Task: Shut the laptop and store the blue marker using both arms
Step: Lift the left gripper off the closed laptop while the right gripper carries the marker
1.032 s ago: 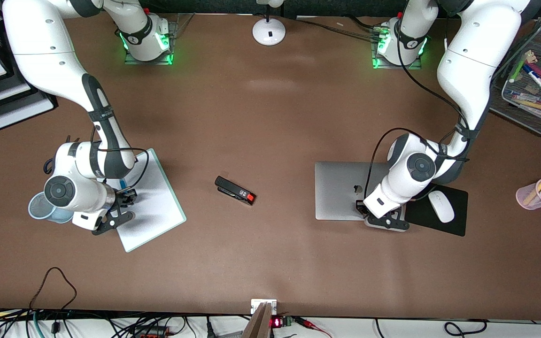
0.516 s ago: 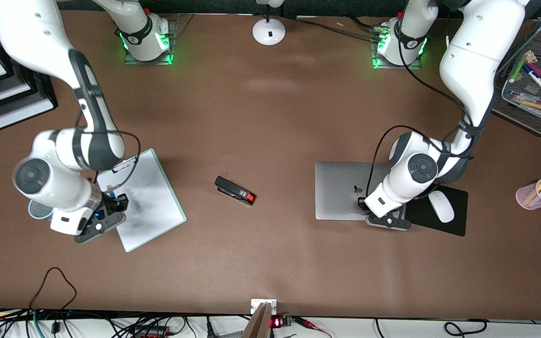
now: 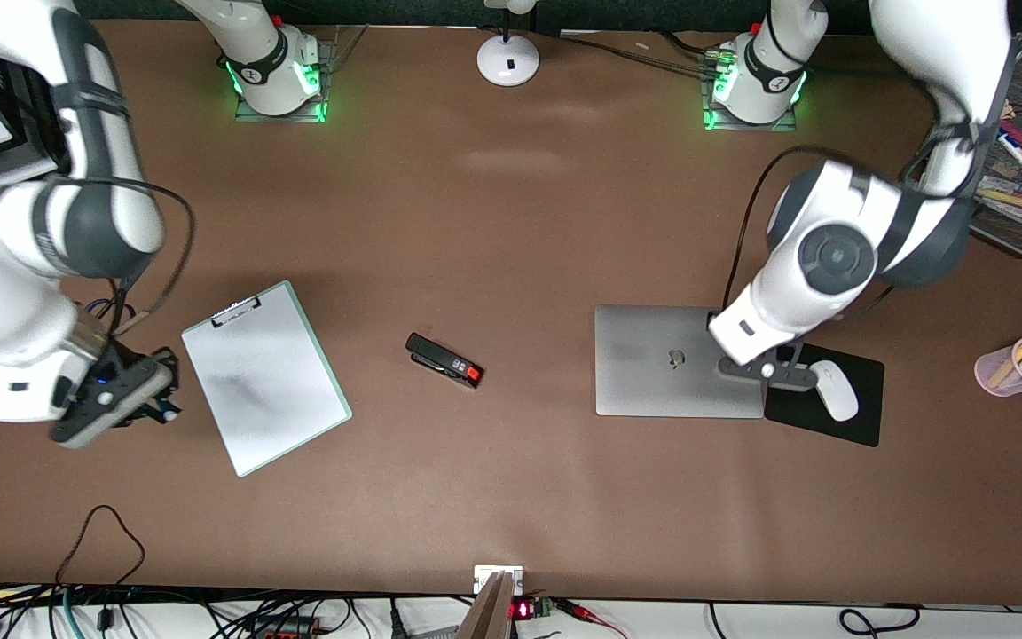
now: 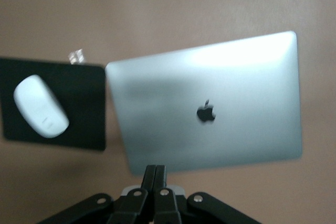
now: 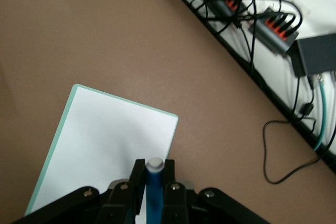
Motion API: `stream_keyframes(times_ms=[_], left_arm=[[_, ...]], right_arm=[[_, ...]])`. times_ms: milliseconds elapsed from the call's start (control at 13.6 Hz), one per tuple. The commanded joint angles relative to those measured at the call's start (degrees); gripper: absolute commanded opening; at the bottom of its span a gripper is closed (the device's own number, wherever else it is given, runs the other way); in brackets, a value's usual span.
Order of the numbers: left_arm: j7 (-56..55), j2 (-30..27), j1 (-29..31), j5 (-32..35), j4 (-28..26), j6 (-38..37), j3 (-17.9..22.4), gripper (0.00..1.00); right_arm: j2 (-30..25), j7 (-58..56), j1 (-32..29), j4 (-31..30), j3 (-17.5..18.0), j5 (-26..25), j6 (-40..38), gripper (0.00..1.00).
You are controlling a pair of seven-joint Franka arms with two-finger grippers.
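Note:
The laptop lies closed on the table, silver lid up with its dark logo showing, also in the left wrist view. My left gripper hangs above the laptop's edge beside the mouse pad; its fingers are shut with nothing between them. My right gripper is up over the bare table beside the white clipboard, toward the right arm's end. It is shut on the blue marker, whose whitish end pokes out between the fingertips. A bit of the blue marker shows in the front view.
A black stapler lies mid-table. A white mouse sits on a black pad beside the laptop. A pink pen cup and a mesh tray of markers stand at the left arm's end. Cables run along the front edge.
My right gripper lifted the blue marker off the clipboard and carried it toward the right arm's end. My left arm rose off the laptop lid and shifted toward the mouse pad.

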Motion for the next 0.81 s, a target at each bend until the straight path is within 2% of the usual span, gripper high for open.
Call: stream_keyframes(times_ms=[0, 147, 221, 295, 369, 442, 737], left_arm=[[1.7, -7.0, 1.1, -5.0, -1.5, -6.7, -0.5, 0.08], [2.6, -10.5, 1.2, -5.6, -0.1, -11.5, -0.4, 0.13], [2.8, -11.9, 1.2, -5.6, 0.6, -14.0, -0.4, 0.21], [3.8, -12.9, 1.2, -5.6, 1.8, -15.6, -0.4, 0.47], [4.8, -13.1, 1.2, -5.8, 3.8, -17.7, -0.3, 0.81], [4.7, -13.1, 1.2, -5.8, 5.3, -18.7, -0.3, 1.0], [5.0, -14.4, 1.8, -7.5, 7.4, -19.5, 1.3, 1.0]], right_arm=[[-1.2, -15.6, -4.9, -1.0, 0.6, 9.0, -0.6, 0.06], [-1.2, -28.4, -8.1, -1.0, 0.5, 15.0, -1.3, 0.06], [-1.2, -33.8, -9.7, -1.0, 0.5, 17.6, -1.4, 0.06], [-1.2, -37.8, -11.5, -1.0, 0.6, 20.2, -2.4, 0.06], [-1.2, -40.4, -13.1, -1.0, 0.5, 22.6, -5.2, 0.06], [-1.1, -42.6, -15.0, -0.6, 0.5, 24.5, -7.7, 0.06], [1.2, -52.8, -21.0, 2.3, 0.5, 32.7, -16.2, 0.06]])
